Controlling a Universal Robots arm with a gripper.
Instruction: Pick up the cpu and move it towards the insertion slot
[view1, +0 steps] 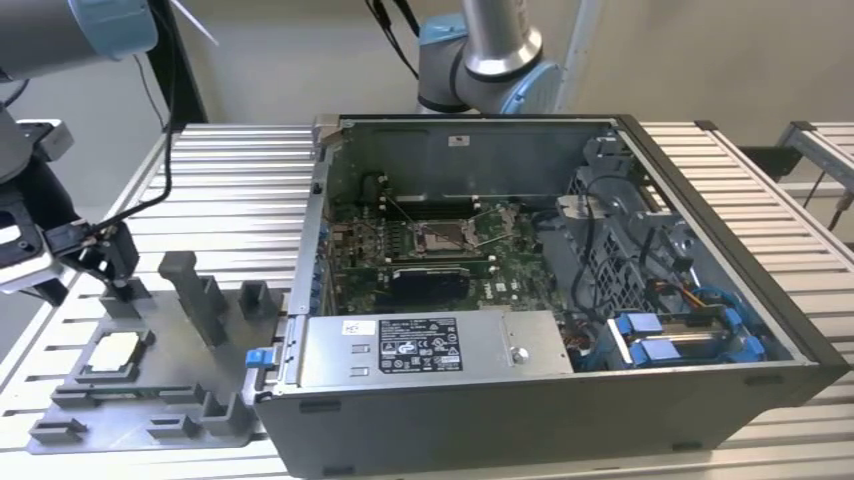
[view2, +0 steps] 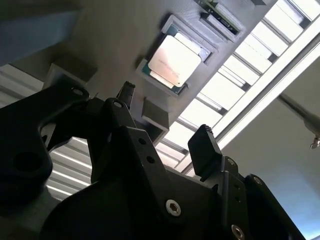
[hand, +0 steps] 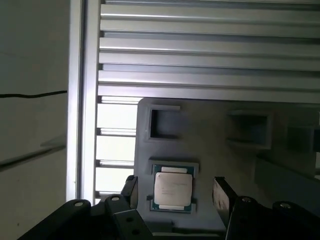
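Fingers (hand: 220, 196): spread wide, empty, hung just above cpu, not touching it.
Cpu (hand: 173, 189): lay flat, pale face up, in tray recess nr desk edge on the exterior view's left.
Tray (view1: 174, 388): grey, on slatted desk (view1: 227, 170), touching case.
Insertion slot (view1: 447, 238): on green board inside open case (view1: 534, 420), well apart from cpu.

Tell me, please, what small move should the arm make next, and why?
Probably lower the open black gripper straight down: the small flat silver-faced square cpu lies in the grey plastic tray, framed between the fingers in the first wrist view, not yet gripped.
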